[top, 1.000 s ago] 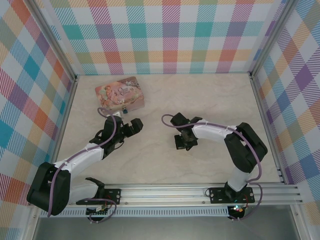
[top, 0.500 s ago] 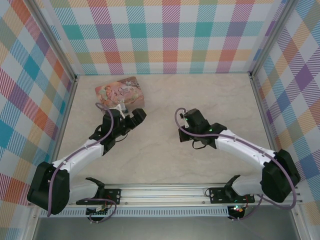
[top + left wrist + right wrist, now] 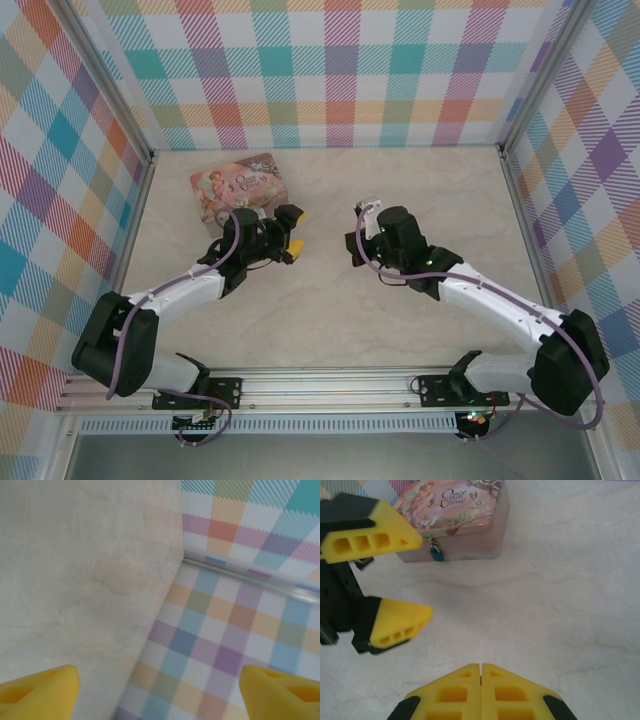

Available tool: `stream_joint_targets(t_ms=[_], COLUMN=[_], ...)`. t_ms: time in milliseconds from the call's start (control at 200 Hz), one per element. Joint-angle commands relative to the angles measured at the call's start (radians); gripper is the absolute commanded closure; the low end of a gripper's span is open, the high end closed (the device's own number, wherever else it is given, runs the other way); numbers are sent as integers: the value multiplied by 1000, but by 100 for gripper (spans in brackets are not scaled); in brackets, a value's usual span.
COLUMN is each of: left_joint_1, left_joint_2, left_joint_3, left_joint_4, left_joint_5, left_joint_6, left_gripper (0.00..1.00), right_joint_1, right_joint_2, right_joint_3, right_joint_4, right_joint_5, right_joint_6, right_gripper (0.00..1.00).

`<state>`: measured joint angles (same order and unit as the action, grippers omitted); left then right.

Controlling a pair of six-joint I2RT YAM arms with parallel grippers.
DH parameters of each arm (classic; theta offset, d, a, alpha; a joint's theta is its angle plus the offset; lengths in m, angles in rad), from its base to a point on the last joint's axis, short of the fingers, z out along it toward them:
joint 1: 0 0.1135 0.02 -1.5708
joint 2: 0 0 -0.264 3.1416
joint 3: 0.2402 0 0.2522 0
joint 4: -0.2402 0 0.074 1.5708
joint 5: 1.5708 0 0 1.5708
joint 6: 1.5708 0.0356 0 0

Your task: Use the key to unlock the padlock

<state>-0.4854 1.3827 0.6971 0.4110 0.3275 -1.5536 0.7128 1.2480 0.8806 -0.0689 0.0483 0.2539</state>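
We see a pale cream tabletop [image 3: 420, 190] with faint marble veining. On it lies a pink illustrated tin box [image 3: 238, 185], flat, in the upper left of the overhead view, near the back left corner and slightly askew. In the right wrist view the tin sits at the top left, its front wall facing us.
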Motion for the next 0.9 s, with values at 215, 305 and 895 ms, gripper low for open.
stream_joint_targets(t_ms=[215,305,895], left_joint_1=[-124,-148,-169], left_joint_2=[42,40,20], left_joint_3=[-145,-143,-159], left_joint_4=[276,265,309], left_joint_5=[-209,-232,-312], left_joint_6=[-620,-662,-747], left_gripper=[37,38,42], right_joint_1=[23,31,87], right_joint_2=[129,158,256], right_joint_3=[67,73,69], right_joint_4=[220,257,339], right_joint_5=[-57,-62,-77], right_joint_6=[44,65,146], right_gripper=[100,100,100])
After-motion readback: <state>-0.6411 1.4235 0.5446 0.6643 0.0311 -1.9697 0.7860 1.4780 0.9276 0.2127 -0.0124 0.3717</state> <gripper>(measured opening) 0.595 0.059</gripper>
